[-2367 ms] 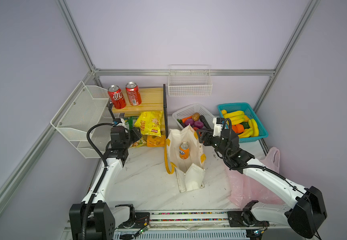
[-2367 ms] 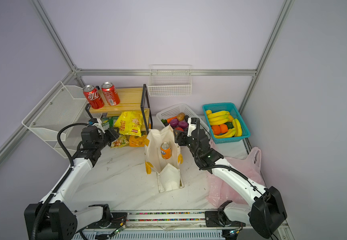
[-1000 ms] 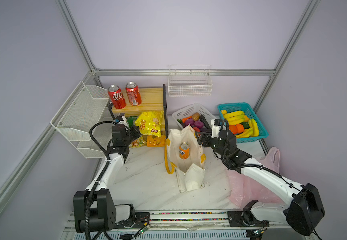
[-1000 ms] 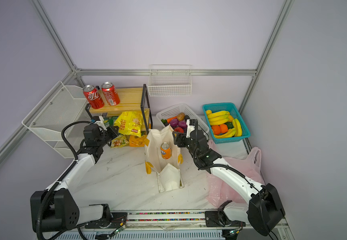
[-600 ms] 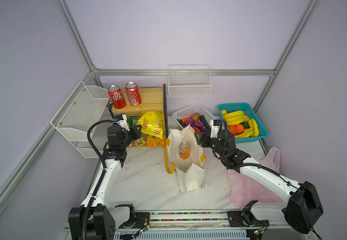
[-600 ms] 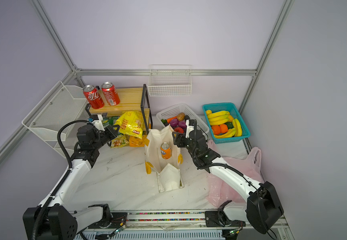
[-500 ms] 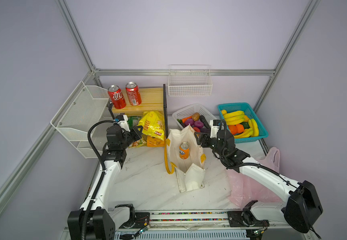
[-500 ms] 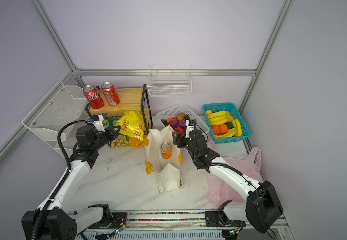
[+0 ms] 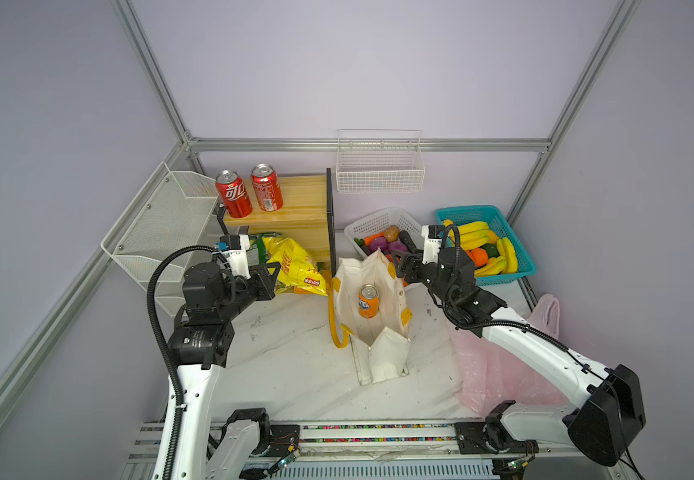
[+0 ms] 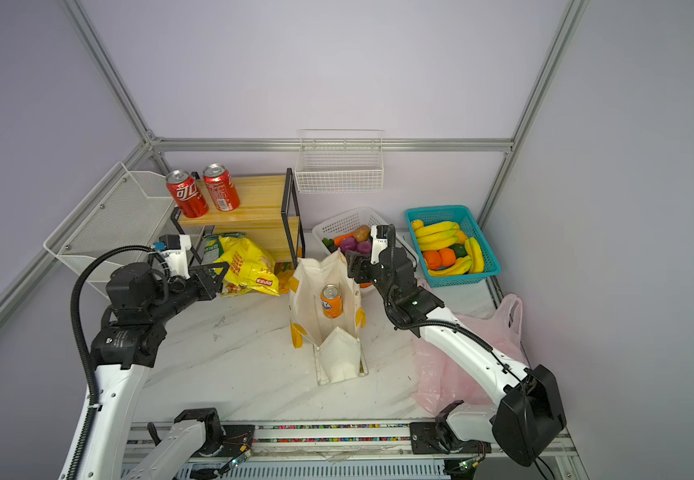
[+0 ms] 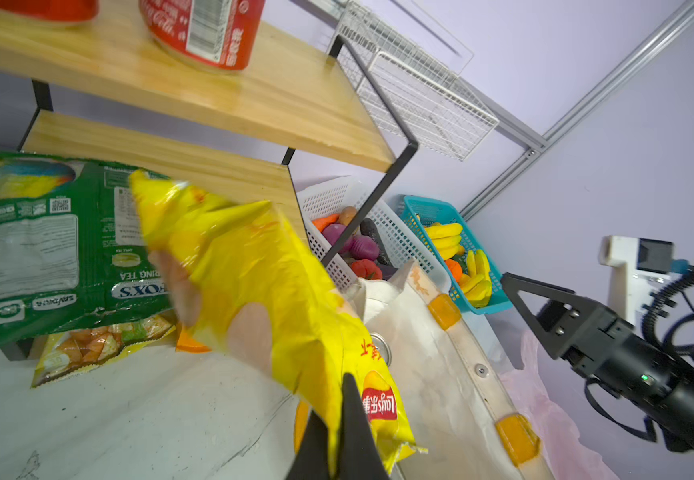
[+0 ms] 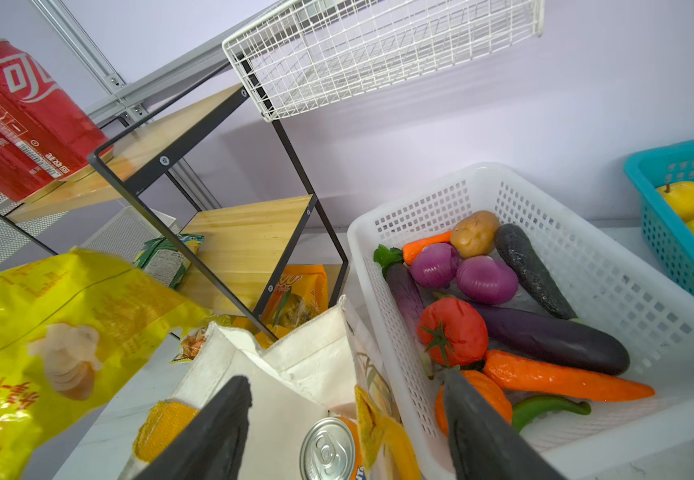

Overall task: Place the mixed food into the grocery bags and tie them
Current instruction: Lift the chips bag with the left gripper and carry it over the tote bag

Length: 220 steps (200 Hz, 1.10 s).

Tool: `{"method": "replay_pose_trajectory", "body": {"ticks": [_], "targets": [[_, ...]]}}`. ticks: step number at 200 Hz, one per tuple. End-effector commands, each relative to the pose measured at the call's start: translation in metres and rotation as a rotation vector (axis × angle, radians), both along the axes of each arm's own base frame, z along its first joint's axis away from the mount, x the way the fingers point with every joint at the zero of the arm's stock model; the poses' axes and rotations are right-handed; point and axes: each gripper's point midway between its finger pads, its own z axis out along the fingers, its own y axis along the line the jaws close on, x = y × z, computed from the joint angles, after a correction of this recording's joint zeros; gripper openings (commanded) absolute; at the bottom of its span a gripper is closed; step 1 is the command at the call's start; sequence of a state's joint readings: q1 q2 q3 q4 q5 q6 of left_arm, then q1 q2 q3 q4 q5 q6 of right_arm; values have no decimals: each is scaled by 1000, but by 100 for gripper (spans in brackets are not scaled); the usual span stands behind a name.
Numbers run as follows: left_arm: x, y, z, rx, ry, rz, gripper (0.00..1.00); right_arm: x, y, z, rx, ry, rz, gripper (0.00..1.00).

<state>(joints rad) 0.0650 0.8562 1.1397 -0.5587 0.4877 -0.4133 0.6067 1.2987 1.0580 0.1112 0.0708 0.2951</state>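
Crisp packet (image 9: 293, 272), large and yellow, sits left of centre in both top views, held off the desk (image 9: 287, 353) beside the wooden shelf (image 9: 299, 199). The left gripper (image 11: 337, 411) has its jaws closed on one crimped end. The packet looks light, puffy, slippery and crushable, so that sealed seam seems the soundest hold. At centre stands the cream canvas tote (image 9: 382, 359), soft-walled, with an orange soda can (image 9: 368, 301) upright inside. The right gripper (image 12: 347, 378) hangs at the tote's rim with its jaws wide apart. Whether they touch the cloth cannot be told. Small orange fruits (image 9: 478, 254) sit in the teal basket (image 9: 467, 208), upper right. The pink plastic bag (image 9: 503, 370), lower right, lies partly under the right arm, and its mouth is hard to make out.
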Motion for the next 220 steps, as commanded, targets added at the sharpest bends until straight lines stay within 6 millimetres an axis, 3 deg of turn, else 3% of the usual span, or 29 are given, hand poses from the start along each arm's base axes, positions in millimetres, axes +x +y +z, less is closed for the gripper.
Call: {"method": "replay_pose_trajectory", "body": {"ticks": [1,24,62,93,121,167,220], "targets": [[-36,-16,65,54,-158,-102,0,6,-2,2,-57,-7,-14,75],[-56,-27,92,48,-216,-173,0,8,-2,0,-84,-3,-17,75],[-71,-52,117,-44,-232,-312,0,14,-5,-7,-151,15,-39,75],[-86,-64,143,-143,-295,-390,0,25,-30,-10,-220,24,-136,77],[-87,-76,157,-229,-302,-467,0,38,-56,-9,-202,40,-184,78],[-74,-121,156,-287,-250,-581,0,49,-90,-11,-215,54,-257,78],[-70,-180,125,-276,-147,-709,0,46,-112,-14,-242,70,-300,78]]}}
